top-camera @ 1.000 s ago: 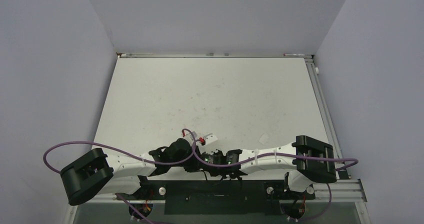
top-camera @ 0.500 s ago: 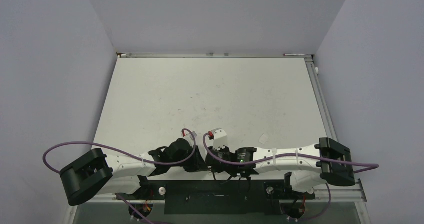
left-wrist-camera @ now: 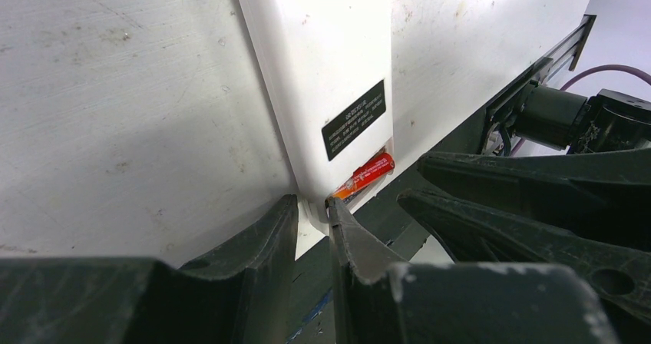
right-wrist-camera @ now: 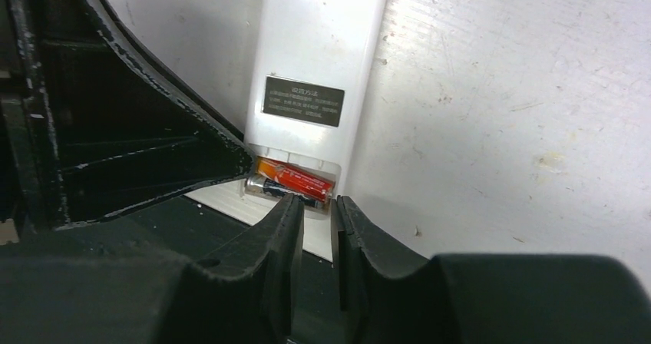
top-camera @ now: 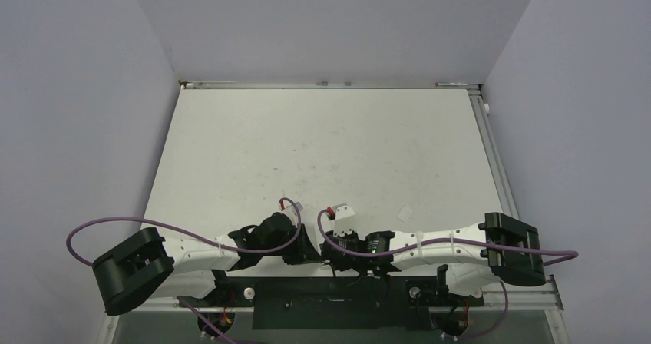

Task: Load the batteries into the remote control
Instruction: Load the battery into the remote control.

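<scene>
Remote control [right-wrist-camera: 322,44] lies back-up at the near edge of the table [right-wrist-camera: 499,90]. Its long axis runs away from the arms, with the open battery bay at the near end. In that bay the batteries [right-wrist-camera: 295,179] sit crosswise to its length, an orange-red one beside a darker one. A black label [right-wrist-camera: 303,100] lies just beyond the bay. The left gripper [left-wrist-camera: 311,213] pinches the remote control's near corner between narrow jaws. The right gripper [right-wrist-camera: 316,210] hovers just before the bay, jaws a thin slit apart with nothing seen between them.
</scene>
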Controlling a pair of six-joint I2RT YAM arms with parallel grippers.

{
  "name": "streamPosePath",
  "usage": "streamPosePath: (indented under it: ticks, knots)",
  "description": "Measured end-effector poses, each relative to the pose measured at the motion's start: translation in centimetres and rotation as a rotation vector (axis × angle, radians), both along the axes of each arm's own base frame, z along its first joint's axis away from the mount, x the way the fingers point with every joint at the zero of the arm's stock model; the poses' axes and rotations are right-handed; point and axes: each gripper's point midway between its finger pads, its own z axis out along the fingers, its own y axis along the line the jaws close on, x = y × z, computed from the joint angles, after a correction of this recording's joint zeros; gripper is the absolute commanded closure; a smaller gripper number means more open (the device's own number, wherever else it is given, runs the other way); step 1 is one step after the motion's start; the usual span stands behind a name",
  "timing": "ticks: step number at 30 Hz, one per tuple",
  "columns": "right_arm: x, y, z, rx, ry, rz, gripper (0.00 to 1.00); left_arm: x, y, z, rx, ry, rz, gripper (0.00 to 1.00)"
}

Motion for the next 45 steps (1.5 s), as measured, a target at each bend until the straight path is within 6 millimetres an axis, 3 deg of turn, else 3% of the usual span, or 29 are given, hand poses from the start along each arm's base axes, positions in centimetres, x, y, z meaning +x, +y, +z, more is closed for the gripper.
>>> streamPosePath:
  ticks: [8, 45]
  knots:
    - [0.0, 0.8, 0.2, 0.033, 0.005, 0.001, 0.81, 0.0, 0.0, 0.0, 0.000, 0.000, 0.000, 0.81]
    - [-0.2, 1.0, -1.3, 0.008, 0.023, -0.008, 0.88, 0.0, 0.0, 0.0, 0.000, 0.000, 0.000, 0.82]
